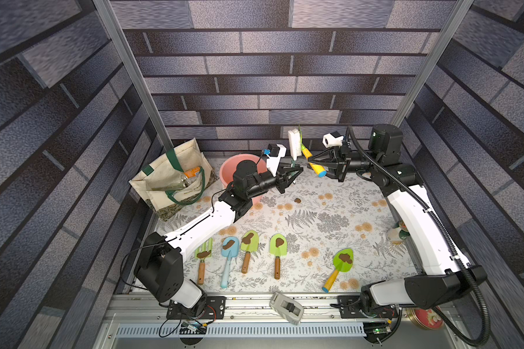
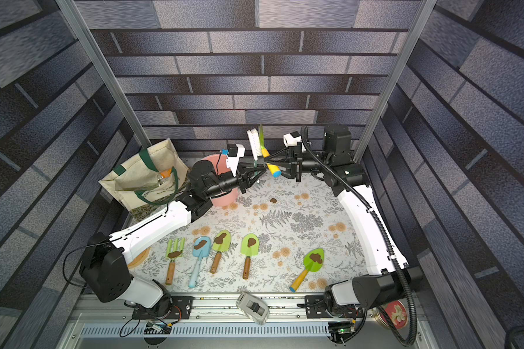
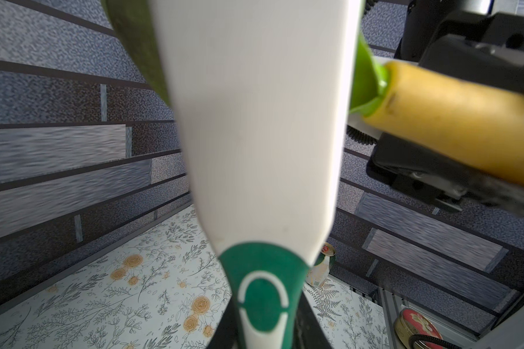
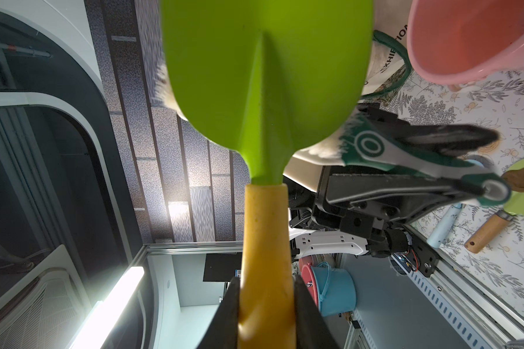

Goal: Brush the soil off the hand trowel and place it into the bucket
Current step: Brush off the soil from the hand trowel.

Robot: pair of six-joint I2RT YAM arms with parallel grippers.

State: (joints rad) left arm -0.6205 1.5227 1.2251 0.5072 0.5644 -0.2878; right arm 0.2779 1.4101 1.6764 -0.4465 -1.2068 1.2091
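High at the back middle, my right gripper point(image 1: 312, 161) point(image 4: 266, 317) is shut on the yellow handle of the hand trowel point(image 1: 314, 165) point(image 4: 270, 60), whose green blade points up. The blade face toward the right wrist view is bare green; its other face is hidden. My left gripper point(image 1: 297, 172) point(image 3: 262, 332) is shut on a white brush point(image 1: 294, 143) point(image 3: 254, 121) with a green grip, its bristles against the blade. One blob of soil point(image 1: 297, 200) point(image 2: 273, 200) lies on the flowered cloth below. The pink bucket point(image 1: 227, 173) point(image 4: 466, 45) stands behind my left forearm.
A cream tote bag point(image 1: 173, 178) stands at the back left. Several soiled tools lie in a row near the front: a fork point(image 1: 203, 256), a blue trowel point(image 1: 229, 256), green trowels point(image 1: 248, 244) point(image 1: 342, 261). A can point(image 1: 398, 232) is at the right edge.
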